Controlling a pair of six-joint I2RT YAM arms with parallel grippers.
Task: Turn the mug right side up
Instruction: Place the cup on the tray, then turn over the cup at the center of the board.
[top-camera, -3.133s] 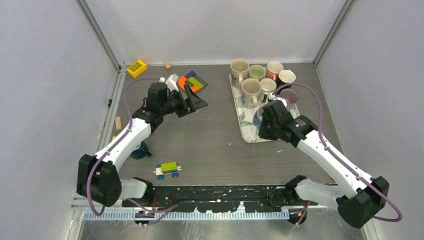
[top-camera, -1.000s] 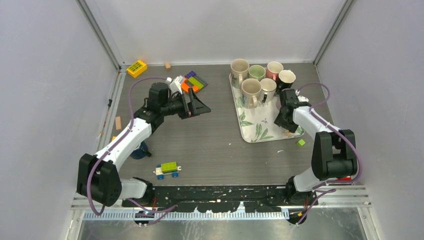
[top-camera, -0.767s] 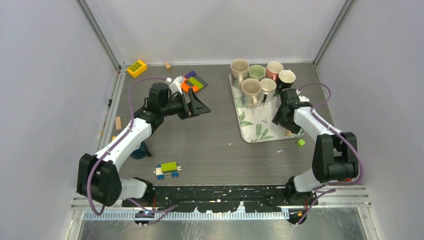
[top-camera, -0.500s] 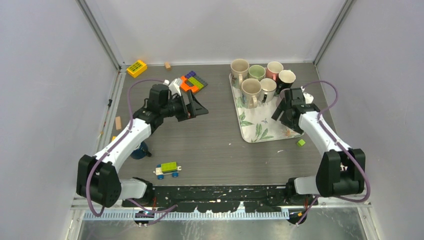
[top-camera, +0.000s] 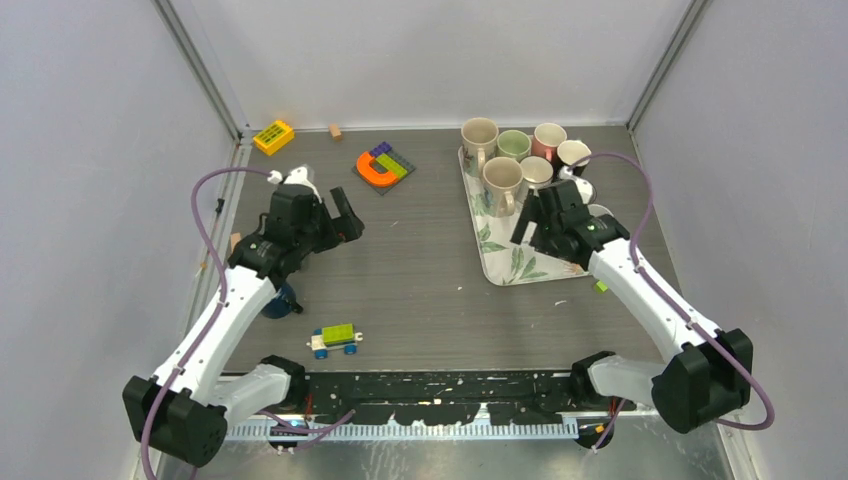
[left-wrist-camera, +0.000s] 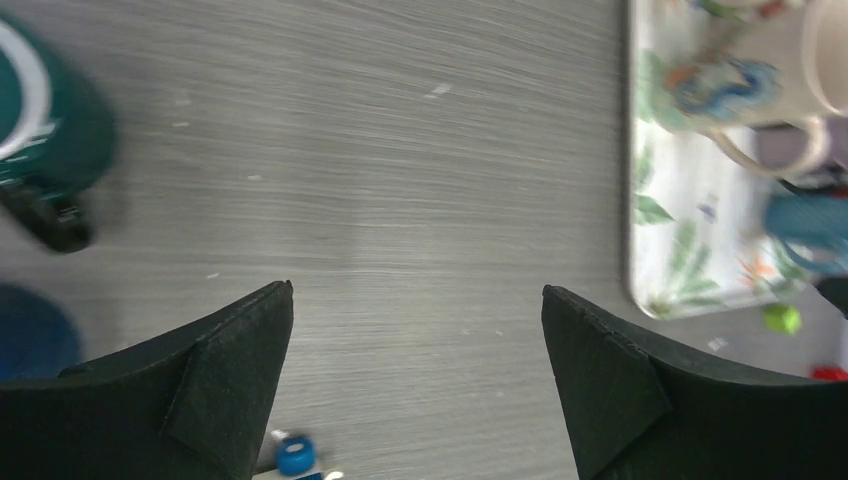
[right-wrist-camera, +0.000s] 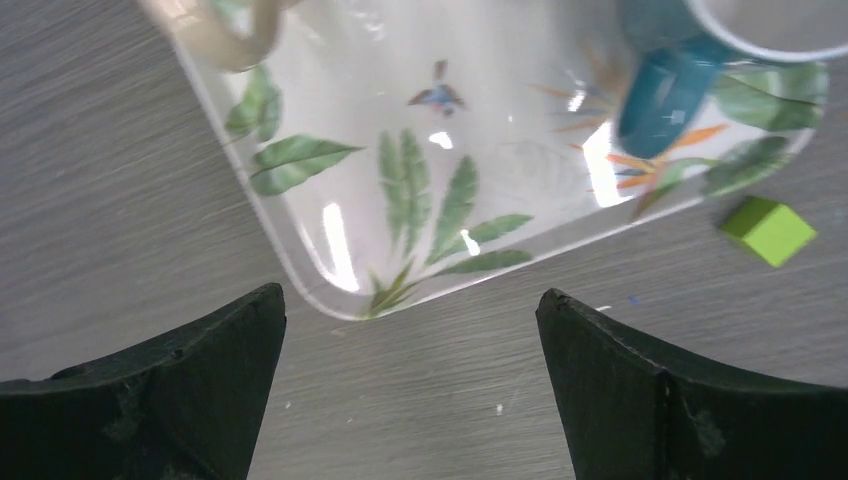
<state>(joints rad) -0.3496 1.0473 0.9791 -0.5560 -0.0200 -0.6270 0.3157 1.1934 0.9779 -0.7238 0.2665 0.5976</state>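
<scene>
A blue mug (right-wrist-camera: 700, 60) with a white inside stands mouth up on the right part of the leaf-patterned tray (right-wrist-camera: 420, 180), its handle (left-wrist-camera: 810, 225) pointing toward the near edge. In the top view my right arm hides most of it. My right gripper (right-wrist-camera: 409, 290) hangs open and empty above the tray's near half (top-camera: 500, 262), apart from the mug. Over the table's left half my left gripper (left-wrist-camera: 416, 288) is open too, with only bare table between its fingers.
Several upright mugs (top-camera: 502, 178) crowd the tray's far end. A green cube (top-camera: 600, 286) lies beside the tray's near right edge. A toy car (top-camera: 335, 340), coloured blocks (top-camera: 382, 165) and a yellow block (top-camera: 273, 136) lie on the left. A blurred teal object (left-wrist-camera: 40, 130) sits under the left arm.
My right gripper has opened and moved slightly farther in over the tray. The left arm has pulled back to the left, uncovering the coloured blocks.
</scene>
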